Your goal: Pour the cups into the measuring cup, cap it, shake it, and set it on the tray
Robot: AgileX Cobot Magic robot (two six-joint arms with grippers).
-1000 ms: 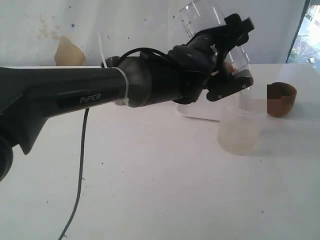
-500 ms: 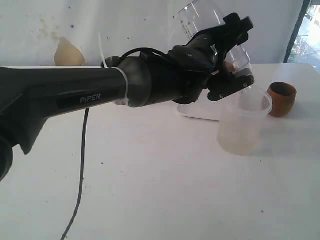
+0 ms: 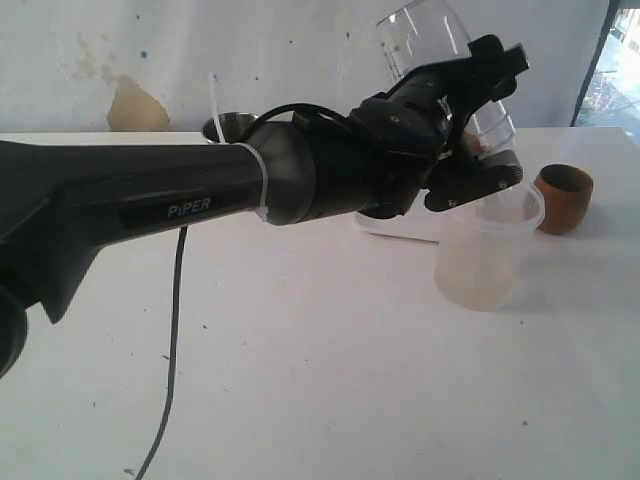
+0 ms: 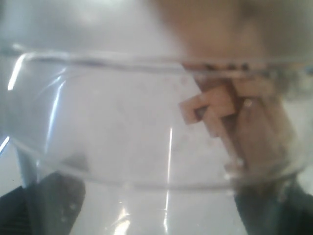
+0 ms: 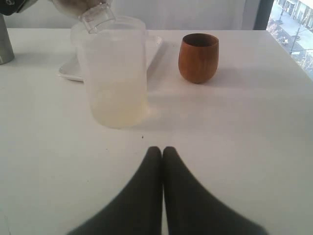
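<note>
**A:** So, how far along are we?

**B:** We see the left hand (image 3: 488, 118) clamped around the measuring cup (image 3: 425, 35). It holds the cup in the air, tipped steeply, with the mouth down over a wide frosted container (image 3: 485, 255). Black scale marks show on the clear wall. The left wrist view shows light brown bits lying inside.

**A:** Is it capped?

**B:** We see no cap anywhere. We judge that capping, shaking and setting it down are all left to do. The tray (image 3: 400, 225) lies just behind the frosted container, mostly hidden by the arm.

**A:** And the cups?

**B:** The wooden cup (image 3: 563, 198) stands upright near the frosted container. The steel tumbler (image 3: 228, 125) stands farther back, half hidden behind the left arm. We cannot tell whether either holds anything. The frosted container looks pale and cloudy toward its bottom.

**A:** The other arm?

**B:** The right hand (image 5: 162, 152) is clenched, fingers pressed together on nothing. It sits low over the surface (image 3: 330, 380), facing the frosted container.

**A:** What about the surface and room?

**B:** The surface is white and faintly speckled, and a black cable (image 3: 170, 340) trails across it. Behind it, a white wall (image 3: 280, 50) carries a tan stain (image 3: 135, 105). A window (image 3: 615, 60) at the edge shows a street outside.
</note>
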